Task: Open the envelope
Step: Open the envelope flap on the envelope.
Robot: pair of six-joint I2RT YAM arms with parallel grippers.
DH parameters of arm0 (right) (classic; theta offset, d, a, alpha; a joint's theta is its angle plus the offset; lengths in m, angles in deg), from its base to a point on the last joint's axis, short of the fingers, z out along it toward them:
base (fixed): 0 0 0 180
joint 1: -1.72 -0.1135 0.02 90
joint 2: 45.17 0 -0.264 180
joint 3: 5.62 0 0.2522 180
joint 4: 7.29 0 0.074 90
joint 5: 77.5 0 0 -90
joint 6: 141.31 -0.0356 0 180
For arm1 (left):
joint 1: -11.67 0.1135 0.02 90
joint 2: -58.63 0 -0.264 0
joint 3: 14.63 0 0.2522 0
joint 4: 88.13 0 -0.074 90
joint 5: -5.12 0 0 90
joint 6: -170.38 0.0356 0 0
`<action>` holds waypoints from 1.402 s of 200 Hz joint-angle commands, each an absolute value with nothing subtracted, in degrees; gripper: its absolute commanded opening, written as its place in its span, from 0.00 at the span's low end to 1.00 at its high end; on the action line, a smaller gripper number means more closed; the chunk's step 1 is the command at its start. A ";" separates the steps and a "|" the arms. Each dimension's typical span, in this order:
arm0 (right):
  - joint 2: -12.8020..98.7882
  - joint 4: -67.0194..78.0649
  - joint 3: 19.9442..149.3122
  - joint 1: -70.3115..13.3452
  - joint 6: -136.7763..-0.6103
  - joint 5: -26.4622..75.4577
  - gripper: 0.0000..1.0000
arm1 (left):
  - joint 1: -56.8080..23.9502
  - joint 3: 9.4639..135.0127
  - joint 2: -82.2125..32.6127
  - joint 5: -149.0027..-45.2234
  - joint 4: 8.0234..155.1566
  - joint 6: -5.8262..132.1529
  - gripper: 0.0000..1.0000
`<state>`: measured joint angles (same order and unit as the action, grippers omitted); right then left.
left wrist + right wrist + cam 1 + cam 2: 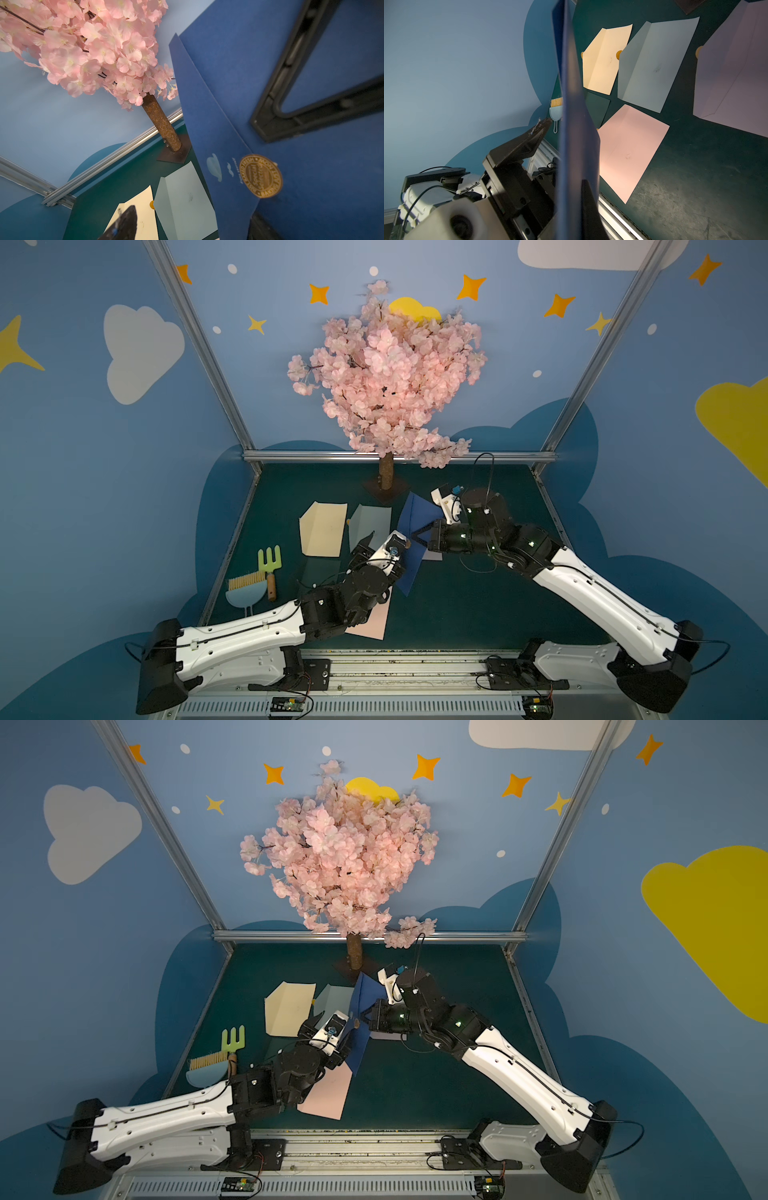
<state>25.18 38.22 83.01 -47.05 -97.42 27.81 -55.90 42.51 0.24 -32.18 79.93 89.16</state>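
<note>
The dark blue envelope [415, 512] [360, 996] stands on edge above the table, with my right gripper [417, 540] [577, 218] shut on its edge. One black finger [588, 207] of that gripper lies flat against the paper. A round gold seal [260, 175] sits at the tip of the pointed flap [218, 135]. My left gripper [386, 542] [193, 228] is open right beside the sealed side. One of its fingers [124, 224] is out in the open. The flap tip partly hides the other.
Cream [322, 529], pale grey-blue [370, 524], pink [370, 622] and lilac [737, 83] envelopes lie flat on the green table [478, 593]. The blossom tree's trunk [385, 472] stands at the back. A brush with dustpan [247, 591] and a green rake [270, 562] lie at the left.
</note>
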 commanded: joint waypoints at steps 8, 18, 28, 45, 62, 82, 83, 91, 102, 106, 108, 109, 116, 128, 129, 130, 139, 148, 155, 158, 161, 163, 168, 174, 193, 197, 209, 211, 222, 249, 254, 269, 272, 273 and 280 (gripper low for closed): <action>24.00 38.82 82.17 -47.15 -97.25 30.25 0.00 | -55.75 42.20 0.91 -31.09 83.02 89.17 0.80; 24.09 38.76 82.21 -47.06 -97.28 30.33 0.00 | -55.68 42.09 0.94 -30.94 83.09 89.26 0.80; 24.17 38.73 82.22 -47.09 -97.28 30.50 0.00 | -55.70 42.10 0.97 -30.92 83.03 89.26 0.80; 24.26 38.58 82.22 -47.13 -97.25 30.68 0.00 | -55.66 42.11 0.84 -30.92 83.03 89.30 0.80; 24.43 38.34 82.26 -46.98 -97.19 31.00 0.00 | -55.61 41.86 1.01 -30.81 83.29 89.17 0.81; 24.59 38.29 82.31 -47.00 -97.28 31.31 0.00 | -55.57 41.40 1.43 -30.87 83.47 88.93 0.80; 24.64 38.29 82.31 -47.03 -97.28 31.31 0.00 | -55.57 41.36 1.47 -30.89 83.47 88.92 0.80; 24.61 38.29 82.27 -47.06 -97.19 31.31 0.00 | -55.49 41.17 1.78 -30.83 83.42 88.86 0.80; 24.61 38.25 82.30 -47.05 -97.11 31.31 0.00 | -55.39 41.14 1.98 -30.84 83.47 88.91 0.81; 24.61 38.28 82.31 -47.01 -97.10 31.30 0.00 | -55.39 41.15 2.10 -30.88 83.39 88.86 0.81; 24.69 38.29 82.31 -47.02 -97.10 31.26 0.00 | -55.37 41.15 2.15 -30.89 83.38 88.83 0.81; 24.69 38.29 82.31 -47.02 -97.10 31.26 0.00 | -55.34 41.15 2.14 -30.90 83.38 88.83 0.81; 24.77 38.29 82.22 -46.98 -97.01 31.41 0.00 | -55.35 41.08 2.27 -30.92 83.29 88.82 0.81; 24.79 38.12 82.01 -47.00 -97.10 31.57 0.00 | -55.21 41.15 2.27 -30.92 83.21 88.82 0.81; 24.79 38.12 81.94 -47.03 -97.10 31.57 0.00 | -55.21 41.15 2.28 -30.92 83.21 88.82 0.81; 24.79 38.12 81.91 -47.04 -97.10 31.57 0.00 | -55.21 41.15 2.24 -30.92 83.21 88.78 0.81; 24.79 38.00 81.75 -47.02 -97.19 31.66 0.00 | -55.13 41.15 2.33 -30.93 83.12 88.65 0.81; 24.69 38.03 81.61 -47.04 -97.19 31.66 0.00 | -55.13 41.10 2.31 -31.04 83.04 88.49 0.81; 24.63 38.02 81.55 -47.01 -97.19 31.66 0.00 | -55.13 41.15 2.30 -31.03 83.03 88.39 0.81; 24.59 38.00 81.56 -47.04 -97.19 31.66 0.00 | -55.05 41.15 2.29 -31.09 83.03 88.29 0.81; 24.61 37.99 81.53 -46.98 -97.14 31.66 0.00 | -55.04 41.15 2.29 -31.16 83.03 88.25 0.81; 24.55 38.02 81.53 -47.00 -97.11 31.66 0.00 | -55.00 41.15 2.29 -31.18 83.03 88.28 0.81; 24.53 38.02 81.57 -47.05 -97.13 31.66 0.00 | -55.04 41.15 2.30 -31.24 83.03 88.23 0.81; 24.44 38.00 81.49 -47.02 -97.10 31.66 0.00 | -55.04 41.15 2.34 -31.19 82.99 88.20 0.81; 24.37 38.03 81.27 -46.98 -97.14 31.74 0.00 | -54.95 41.06 2.46 -31.20 83.04 88.12 0.81; 24.35 37.94 81.23 -47.01 -97.18 31.75 0.00 | -54.99 41.06 2.47 -31.21 82.99 88.12 0.81; 24.25 37.88 81.09 -46.96 -97.19 31.75 0.00 | -54.95 41.00 2.60 -31.26 82.94 87.96 0.81; 24.26 37.92 81.04 -46.95 -97.19 31.75 0.00 | -54.95 41.00 2.59 -31.31 82.94 87.95 0.81; 24.26 37.90 81.07 -47.04 -97.19 31.79 0.00 | -54.95 41.05 2.85 -31.29 82.85 87.86 0.81; 24.18 37.74 80.85 -46.96 -97.19 31.91 0.00 | -54.86 40.94 3.51 -31.56 82.53 87.51 0.81; 24.17 37.71 80.89 -46.98 -97.14 31.92 0.00 | -54.86 40.93 3.64 -31.66 82.50 87.41 0.81; 24.17 37.64 80.81 -47.02 -97.27 31.94 0.00 | -54.78 40.79 3.98 -31.78 82.50 87.33 0.81; 24.17 37.63 80.76 -46.99 -97.28 31.96 0.00 | -54.70 40.77 3.99 -31.85 82.43 87.30 0.81; 24.17 37.61 80.75 -46.98 -97.28 31.98 0.00 | -54.69 40.78 3.97 -31.87 82.42 87.27 0.81; 24.15 37.59 80.79 -46.99 -97.28 32.01 0.00 | -54.69 40.79 4.01 -31.87 82.41 87.22 0.81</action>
<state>25.18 36.23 81.72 -46.73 -97.42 29.51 -55.40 40.67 2.93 -32.63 80.70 88.61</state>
